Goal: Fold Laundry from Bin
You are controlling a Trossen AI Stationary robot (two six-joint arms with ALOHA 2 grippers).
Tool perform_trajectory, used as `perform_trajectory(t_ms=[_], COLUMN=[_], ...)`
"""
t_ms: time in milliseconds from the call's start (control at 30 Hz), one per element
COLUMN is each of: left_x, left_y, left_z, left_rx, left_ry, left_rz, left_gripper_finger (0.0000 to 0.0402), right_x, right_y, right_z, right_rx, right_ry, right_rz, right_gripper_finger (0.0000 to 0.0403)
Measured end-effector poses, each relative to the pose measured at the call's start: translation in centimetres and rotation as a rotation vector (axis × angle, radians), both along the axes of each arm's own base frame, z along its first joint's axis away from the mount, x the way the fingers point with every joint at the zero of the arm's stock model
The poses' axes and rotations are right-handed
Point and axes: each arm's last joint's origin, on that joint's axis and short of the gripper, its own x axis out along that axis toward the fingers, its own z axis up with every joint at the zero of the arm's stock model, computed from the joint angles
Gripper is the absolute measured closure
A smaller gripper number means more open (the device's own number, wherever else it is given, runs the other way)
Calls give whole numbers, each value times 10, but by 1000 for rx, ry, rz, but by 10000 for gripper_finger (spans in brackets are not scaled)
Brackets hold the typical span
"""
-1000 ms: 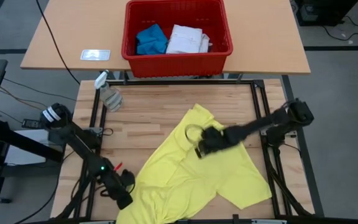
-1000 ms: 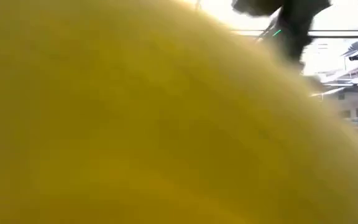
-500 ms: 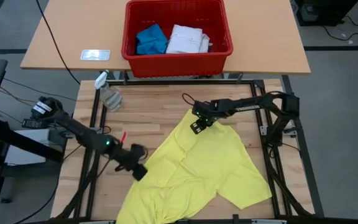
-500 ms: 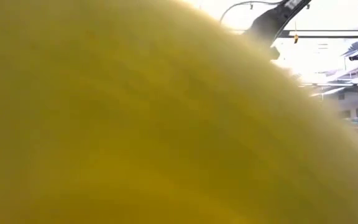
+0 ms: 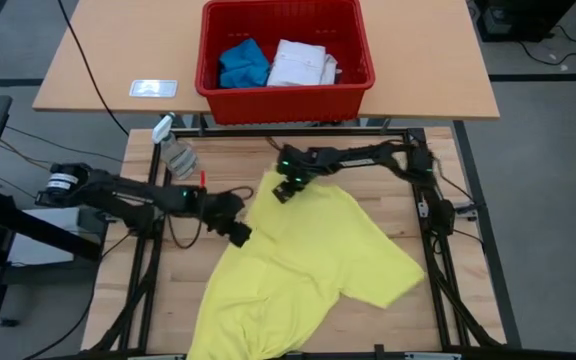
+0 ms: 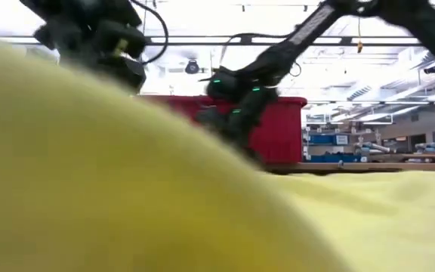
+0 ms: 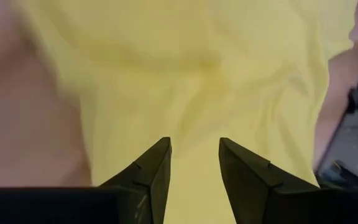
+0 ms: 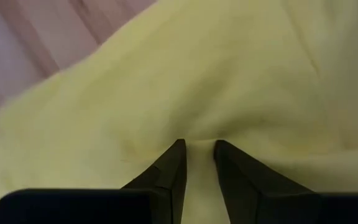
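The bright yellow T-shirt lies spread on the wooden table, its near end bunched close before the low camera. My right gripper is shut on the cloth at the shirt's far left corner. At the shirt's left edge my left gripper points slanting down, open, with yellow cloth showing between its fingers. On the tan table beyond stands the red bin, with a blue piece and a white shirt lying in it. My right gripper pinches a pucker of the T-shirt's cloth near its far left corner between both fingers. They slant down at it from the table's right. Creases run out from the fingertips; the rest of the shirt lies on the table. Whether my left gripper touches the cloth, I cannot tell.
A clear spray bottle stands at the wooden table's far left corner. A white card lies on the tan table left of the bin. Bare wood shows left of the shirt and at the near right.
My right gripper has gone from the shirt's middle toward the far edge and then left, dragging the shirt's far end left; the right sleeve has drawn in after it. My left gripper has swung from the near left corner toward the far edge along the shirt's left edge.
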Motion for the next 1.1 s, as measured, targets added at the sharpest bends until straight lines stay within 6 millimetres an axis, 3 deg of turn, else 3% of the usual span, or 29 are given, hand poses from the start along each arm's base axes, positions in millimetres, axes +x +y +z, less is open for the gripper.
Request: perform_trajectory(t_ms=[100, 333, 600, 767, 933, 1100], left_x=[1, 0, 13, 19, 17, 4], left_y=[18, 52, 74, 86, 100, 107], left_z=[-4, -15, -32, -44, -66, -70], left_rx=[48, 145, 200, 241, 282, 299], left_ry=[13, 40, -37, -50, 106, 258], left_rz=[17, -37, -191, -193, -102, -29], left_gripper_finger=[260, 260, 260, 260, 260, 260], right_x=[26, 30, 20, 6, -13, -29], right_y=[-7, 17, 41, 55, 79, 114], right_z=[5, 18, 75, 110, 113, 104], right_rx=[39, -23, -86, -93, -148, -211], right_ry=[25, 194, 154, 142, 335, 539], right_rz=[-53, -1, -109, -137, -162, -127], right_gripper_finger=[305, 305, 305, 305, 305, 305])
